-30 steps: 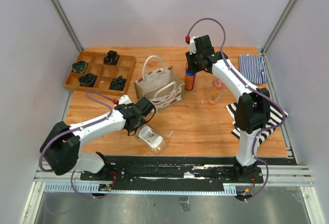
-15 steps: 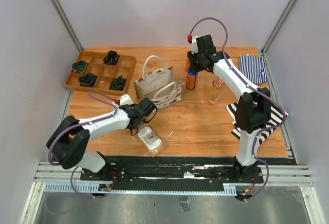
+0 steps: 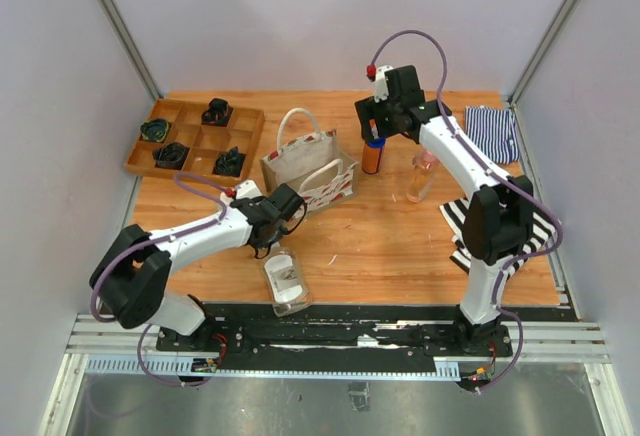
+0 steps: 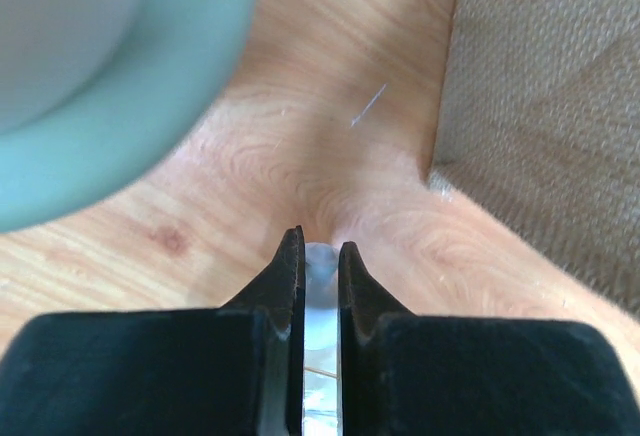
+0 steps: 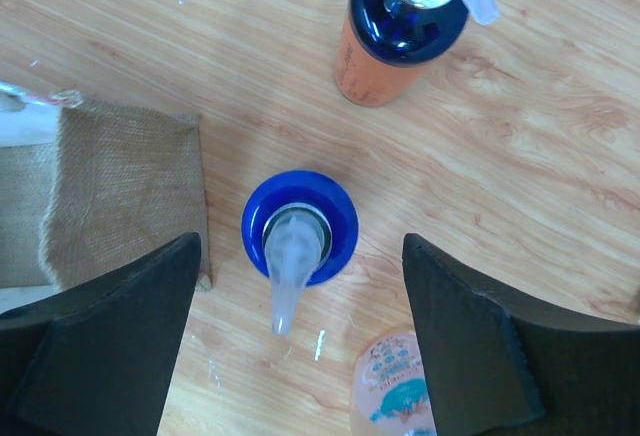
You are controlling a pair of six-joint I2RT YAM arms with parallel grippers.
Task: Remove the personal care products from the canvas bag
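The tan canvas bag [image 3: 308, 166] stands mid-table with its white handles up. Just right of the bag stands an orange bottle [image 3: 371, 159] with a blue pump cap [image 5: 300, 226]. My right gripper [image 3: 375, 128] hovers open straight above it, its fingers [image 5: 110, 346] wide on either side of the cap without touching. A second orange bottle [image 5: 400, 26] and a clear pink-capped bottle [image 3: 419, 178] stand close by. A clear flat bottle [image 3: 285, 281] lies near the front edge. My left gripper [image 3: 274, 244] is shut on a thin clear part [image 4: 320, 261] of it.
A compartmented wooden tray [image 3: 195, 138] with small black objects sits at the back left. Striped cloth lies at the back right [image 3: 492, 131] and under the right arm [image 3: 505, 236]. The bag's side [image 4: 545, 106] is close to the right of my left gripper.
My right gripper has opened and let go of the blue-capped bottle, which stays upright. My left gripper has closed, and the clear bottle has swung round toward the near edge.
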